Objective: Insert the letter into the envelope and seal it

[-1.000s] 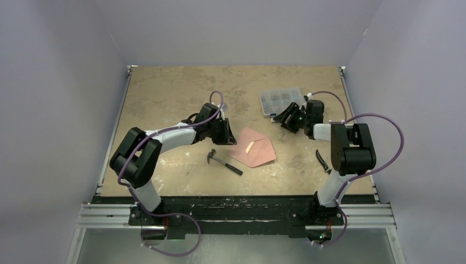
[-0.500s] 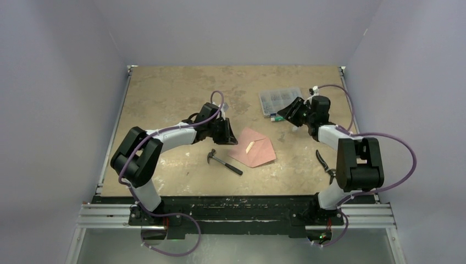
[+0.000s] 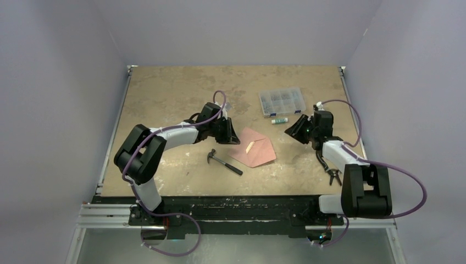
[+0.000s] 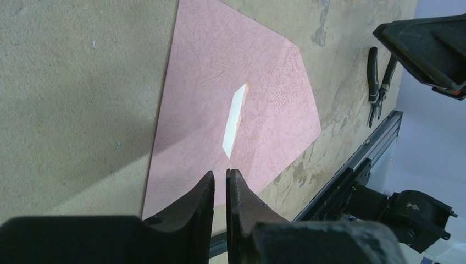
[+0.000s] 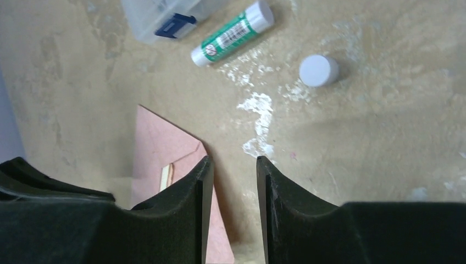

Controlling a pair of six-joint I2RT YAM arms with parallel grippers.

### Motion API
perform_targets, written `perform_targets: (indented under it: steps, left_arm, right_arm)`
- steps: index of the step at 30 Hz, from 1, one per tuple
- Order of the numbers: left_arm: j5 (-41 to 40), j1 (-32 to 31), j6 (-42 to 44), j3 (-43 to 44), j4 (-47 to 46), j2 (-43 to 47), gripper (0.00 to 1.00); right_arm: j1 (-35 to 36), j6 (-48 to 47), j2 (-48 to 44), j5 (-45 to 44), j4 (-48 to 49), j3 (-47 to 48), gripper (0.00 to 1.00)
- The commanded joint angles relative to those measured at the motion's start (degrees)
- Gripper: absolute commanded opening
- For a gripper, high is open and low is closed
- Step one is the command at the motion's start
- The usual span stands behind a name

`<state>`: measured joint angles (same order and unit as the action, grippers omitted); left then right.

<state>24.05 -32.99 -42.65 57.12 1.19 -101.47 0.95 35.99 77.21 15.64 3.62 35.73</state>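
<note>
The tan, stained tabletop (image 3: 165, 99) carries 1 salmon-pink envelope (image 3: 262, 154) at its middle, lying flat, its pointed end toward the right arm and a slim white strip (image 4: 233, 118) across its centre. Whether the letter lies inside it cannot be told.

The left gripper (image 4: 220, 173) hovers over the envelope's near-left edge, jaws almost together and empty. The right gripper (image 5: 233, 160) hangs beyond the pointed end, jaws moderately apart, holding nothing.

A clear compartment box (image 3: 281, 101) sits farther back. A hammer (image 3: 224, 163) lies just left of the envelope. Pliers (image 3: 334, 176) are partly hidden by the right arm. A glue stick (image 5: 232, 32) lies near its loose cap (image 5: 317, 70).
</note>
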Motion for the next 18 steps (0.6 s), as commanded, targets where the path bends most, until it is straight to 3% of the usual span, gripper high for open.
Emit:
perform_targets:
  steps: [1, 10, 18]
  left_arm:
    - [1.19, 0.22, -0.06, 2.20, -2.42, -0.17, 0.12]
    - [1.19, -0.15, 0.11, 2.20, -2.03, -0.66, 0.11]
    - [0.98, -0.24, 0.30, 2.37, -1.63, -0.95, 0.11]
  right_arm:
    - [0.00, -1.66, -2.12, -3.87, -2.99, -1.65, 0.37]
    - [3.61, -1.75, 5.32, -4.99, 1.81, -1.32, 0.33]
    - [5.78, -1.10, 6.67, -7.41, 1.75, 1.13, 0.33]
